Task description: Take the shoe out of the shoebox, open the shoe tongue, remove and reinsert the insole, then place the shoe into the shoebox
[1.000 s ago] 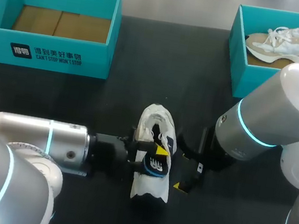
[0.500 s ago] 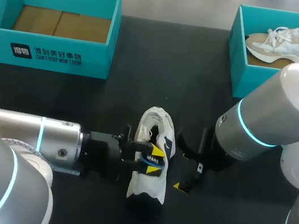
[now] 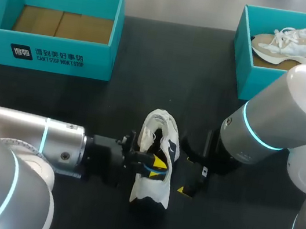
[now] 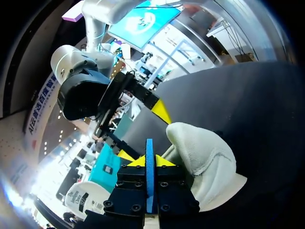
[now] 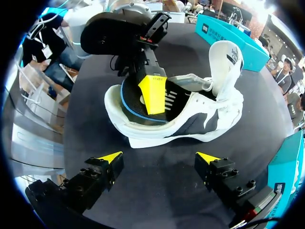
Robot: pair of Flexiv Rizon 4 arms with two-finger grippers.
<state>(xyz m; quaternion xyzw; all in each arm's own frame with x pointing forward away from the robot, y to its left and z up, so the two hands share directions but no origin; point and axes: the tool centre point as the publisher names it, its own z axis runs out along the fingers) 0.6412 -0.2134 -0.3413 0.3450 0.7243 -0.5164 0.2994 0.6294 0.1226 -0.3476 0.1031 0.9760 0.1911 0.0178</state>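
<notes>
On the black table (image 3: 151, 55), between the two arms, the white shoe (image 3: 156, 156) is sitting out of its box, so that first step is looking done. Its tongue is standing pulled up and forward, and the mouth of the shoe is gaping.

The left gripper (image 3: 159, 165) is pinching the thin insole (image 5: 143, 107) with the blue edge between its two yellow fingers, at the back end of the shoe. Part of the insole is lying inside the shoe and part is poking out. I am not able to tell if it is going out or going back in.

The right gripper (image 5: 158, 158) is waiting just beside the shoe, fingers spread wide, holding nothing.

I am guessing the insole step is the one in hand. Putting the shoe back is not yet done.

At the back left, the teal shoebox (image 3: 57, 54) is showing its brown cardboard floor, well apart from the shoe. Another teal box (image 3: 243, 71) at the back right is holding a second shoe (image 3: 296, 47). The table is looking dark, flat and smooth.
</notes>
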